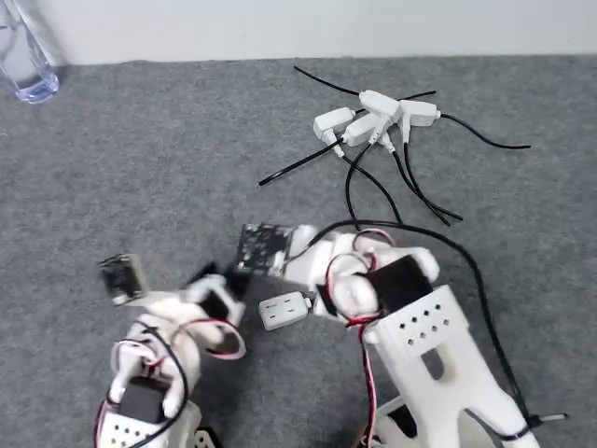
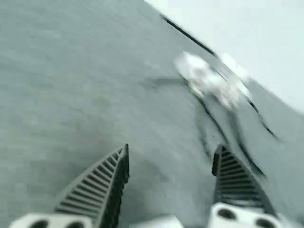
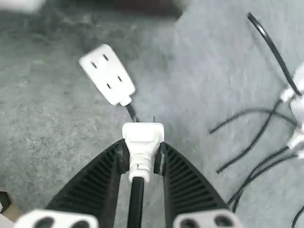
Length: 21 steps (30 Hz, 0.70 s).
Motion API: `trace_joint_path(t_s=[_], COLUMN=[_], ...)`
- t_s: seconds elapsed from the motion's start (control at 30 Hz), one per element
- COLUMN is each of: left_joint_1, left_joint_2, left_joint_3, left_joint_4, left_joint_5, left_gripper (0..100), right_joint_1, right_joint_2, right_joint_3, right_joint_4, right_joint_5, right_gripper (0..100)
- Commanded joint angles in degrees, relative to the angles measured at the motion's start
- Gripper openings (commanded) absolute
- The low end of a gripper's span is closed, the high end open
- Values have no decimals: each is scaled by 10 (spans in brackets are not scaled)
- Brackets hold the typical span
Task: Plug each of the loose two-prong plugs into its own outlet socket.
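Note:
My right gripper point(image 3: 142, 151) is shut on a white two-prong plug point(image 3: 142, 135) with a black cord. Its prongs point at a white outlet block point(image 3: 107, 73) that lies flat on the grey carpet a short way ahead, several slots facing up. From above, that outlet block point(image 1: 284, 310) lies between the two arms, close to the right arm point(image 1: 410, 308). My left gripper point(image 2: 168, 164) is open with nothing between its ribbed fingers point(image 2: 102, 185), held over bare carpet. A cluster of white plugs and adapters point(image 1: 378, 121) with black cords lies farther back; it appears blurred in the left wrist view point(image 2: 209, 78).
Black cords point(image 1: 410, 187) trail from the cluster toward the right arm. A clear glass point(image 1: 23, 65) stands at the far left corner by the wall. Grey carpet point(image 1: 140, 168) covers the table.

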Motion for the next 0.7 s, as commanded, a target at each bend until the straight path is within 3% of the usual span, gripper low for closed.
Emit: trace_joint_path(t_s=[0.0,0.13,0.23,0.37,0.67], left_joint_1=[-206,-338,-394,-375,-359], left_joint_2=[-4,-4,-4,-4,-4], left_joint_3=[-4,-4,-4,-4,-4], left_joint_4=[44,78,88,96,95], left_joint_5=[-5,-56,-83,-85,-87], left_gripper=[268,268,268,268,268], right_joint_1=[-29,-33,-58,-99,-116], right_joint_2=[36,124,179,238,339], right_joint_3=[-24,-64,-99,-142,-172], right_joint_4=[-14,-38,-33,-7,-12], right_joint_5=[32,61,85,129,167], right_gripper=[8,8,8,8,8])
